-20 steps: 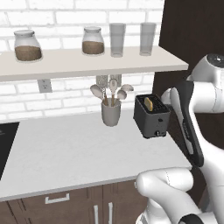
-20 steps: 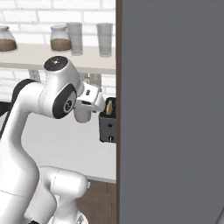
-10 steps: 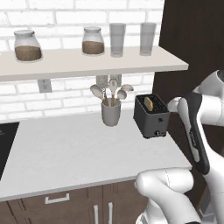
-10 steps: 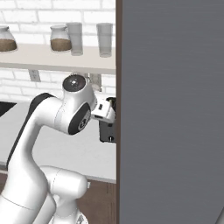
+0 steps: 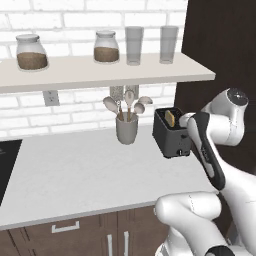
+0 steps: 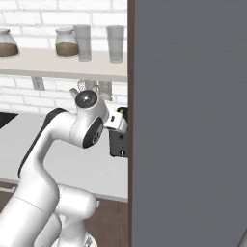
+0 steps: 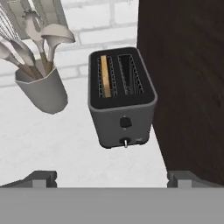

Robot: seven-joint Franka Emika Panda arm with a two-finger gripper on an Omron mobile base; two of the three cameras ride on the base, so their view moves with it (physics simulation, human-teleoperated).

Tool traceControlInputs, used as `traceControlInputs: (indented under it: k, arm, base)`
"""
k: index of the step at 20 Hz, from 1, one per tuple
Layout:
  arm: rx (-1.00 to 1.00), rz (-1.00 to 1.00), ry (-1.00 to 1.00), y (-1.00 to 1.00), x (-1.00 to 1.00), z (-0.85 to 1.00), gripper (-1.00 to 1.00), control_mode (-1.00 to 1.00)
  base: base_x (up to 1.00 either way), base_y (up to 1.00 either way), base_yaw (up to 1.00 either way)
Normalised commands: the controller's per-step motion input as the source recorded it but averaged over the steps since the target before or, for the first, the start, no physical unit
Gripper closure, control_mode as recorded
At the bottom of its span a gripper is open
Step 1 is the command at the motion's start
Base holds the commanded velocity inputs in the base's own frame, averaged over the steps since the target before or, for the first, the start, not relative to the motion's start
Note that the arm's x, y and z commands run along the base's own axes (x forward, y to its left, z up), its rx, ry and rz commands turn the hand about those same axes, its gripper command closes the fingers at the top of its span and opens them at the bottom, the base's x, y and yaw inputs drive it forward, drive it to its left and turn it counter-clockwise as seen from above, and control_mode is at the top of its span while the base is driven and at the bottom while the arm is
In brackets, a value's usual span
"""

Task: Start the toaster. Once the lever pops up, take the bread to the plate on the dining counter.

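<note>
1. Standing on the white counter (image 5: pixel 75 175), the black toaster (image 5: pixel 170 132) is the landmark here; it sits at the counter's right end, just beside a tall dark brown panel (image 7: pixel 188 78)
2. The bread (image 7: pixel 104 75) is a golden-tan slice standing on edge in one toaster slot, the left slot as the hand view shows it; the slot beside it is dark
3. On the toaster's narrow end face, turned toward the hand camera, a small dark knob (image 7: pixel 126 122) sits above a pale lever tab (image 7: pixel 125 142) low on that face
4. The hand (image 7: pixel 111 177) hangs short of that end face, apart from the toaster; its two dark fingertips (image 7: pixel 41 177) are spread wide at the lower corners of the hand view, wider than the toaster's end, with nothing between them
5. In the left base view the white arm (image 5: pixel 210 150) reaches up along the toaster's right side, its forearm crossing in front of the near right corner
6. Left of the toaster, near but not touching, stands a grey utensil crock (image 5: pixel 127 129) with wooden spoons and ladles
7. Above the toaster a pale shelf (image 5: pixel 100 72) on the white brick wall carries two lidded jars (image 5: pixel 106 47) of brown contents and two clear glasses (image 5: pixel 134 46)
8. Far left of the toaster, a black cooktop (image 5: pixel 6 160) edge lies in the counter, and brown drawers (image 5: pixel 65 232) show beneath
</note>
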Motion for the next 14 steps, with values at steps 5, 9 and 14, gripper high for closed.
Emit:
traceControlInputs:
  k: [5,9,14]
  arm:
    - [0.00,0.00,0.03,0.07,0.73,-0.14,-1.00,-1.00]
    - [0.00,0.00,0.00,0.00,0.55,-0.35,-1.00,-1.00]
    - [0.00,0.00,0.00,0.00,0.40,-0.40,-1.00,-1.00]
  base:
    - [0.00,0.00,0.00]
    - [0.00,0.00,0.00]
    - [0.00,0.00,0.00]
